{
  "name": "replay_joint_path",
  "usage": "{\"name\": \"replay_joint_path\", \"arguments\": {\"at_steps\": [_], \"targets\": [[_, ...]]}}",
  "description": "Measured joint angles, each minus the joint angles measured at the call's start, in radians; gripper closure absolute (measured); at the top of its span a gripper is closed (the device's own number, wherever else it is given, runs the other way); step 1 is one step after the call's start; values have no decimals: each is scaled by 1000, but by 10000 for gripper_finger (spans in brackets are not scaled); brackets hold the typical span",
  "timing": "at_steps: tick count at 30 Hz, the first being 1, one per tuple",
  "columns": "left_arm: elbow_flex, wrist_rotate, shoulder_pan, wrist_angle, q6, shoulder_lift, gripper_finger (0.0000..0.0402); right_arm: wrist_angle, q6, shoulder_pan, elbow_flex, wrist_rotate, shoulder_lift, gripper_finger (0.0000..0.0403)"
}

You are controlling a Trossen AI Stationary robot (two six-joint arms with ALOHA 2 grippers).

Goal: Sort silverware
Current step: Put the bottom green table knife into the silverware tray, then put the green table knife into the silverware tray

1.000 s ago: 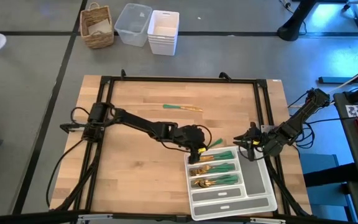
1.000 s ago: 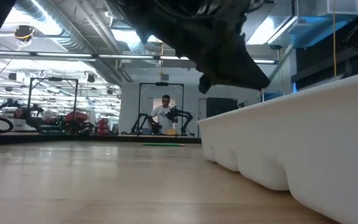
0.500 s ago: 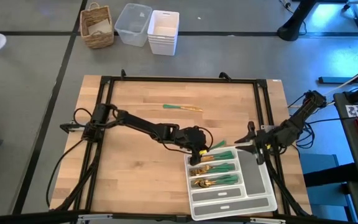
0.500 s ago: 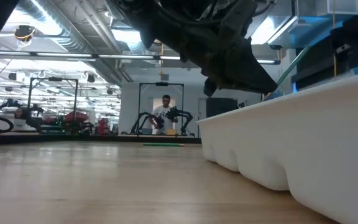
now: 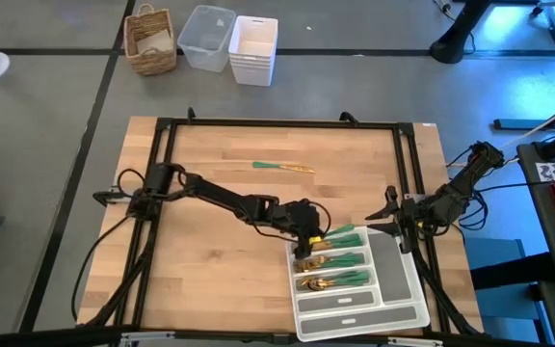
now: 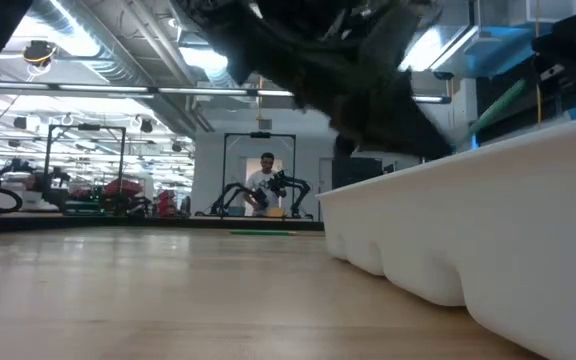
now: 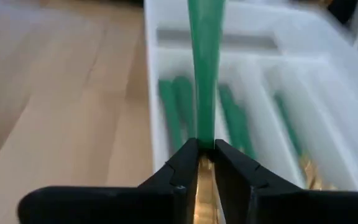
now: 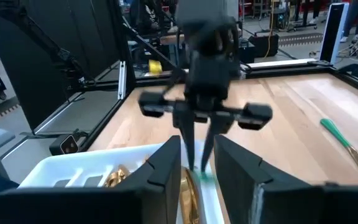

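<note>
My left gripper (image 5: 313,231) hangs over the far left end of the white tray (image 5: 422,310), shut on a green-handled piece of silverware (image 5: 347,234) whose handle points toward the table's right edge. The tray (image 7: 151,124) holds several more pieces in its compartments, gold heads to the left. One loose piece (image 5: 282,168) lies flat on the wood far from the tray. My right gripper (image 5: 393,220) waits raised beside the tray's far right corner, fingers open (image 8: 199,171) and facing my left gripper. A gold shape shows low between them. My left gripper pinches the piece between its two fingers where the green handle meets the gold neck (image 7: 205,144). The fingers slant down from the table's left and lie along the piece. The handle (image 7: 207,62) sticks out past the fingertips, clear above the tray.
A black frame (image 5: 162,125) borders the table. A wicker basket (image 5: 150,40), a clear bin (image 5: 205,37) and a white stack (image 5: 253,48) stand on the floor beyond the far edge. A person (image 6: 266,180) shows far off in the room.
My left gripper has sunk a little toward the tray with the held piece, whose handle now reaches farther over the tray. My right gripper has risen and tipped up toward level beside the tray's far right corner.
</note>
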Motion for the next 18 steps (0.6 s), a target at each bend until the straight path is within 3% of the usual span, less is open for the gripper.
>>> {"name": "replay_joint_path", "arguments": {"at_steps": [9,18], "targets": [[-6,8,4,-41,-40,1,293,3,-1,0,0,-52,-3,304],[-4,8,45,-30,-8,-54,293,98,-53,0,0,-19,22,304]]}}
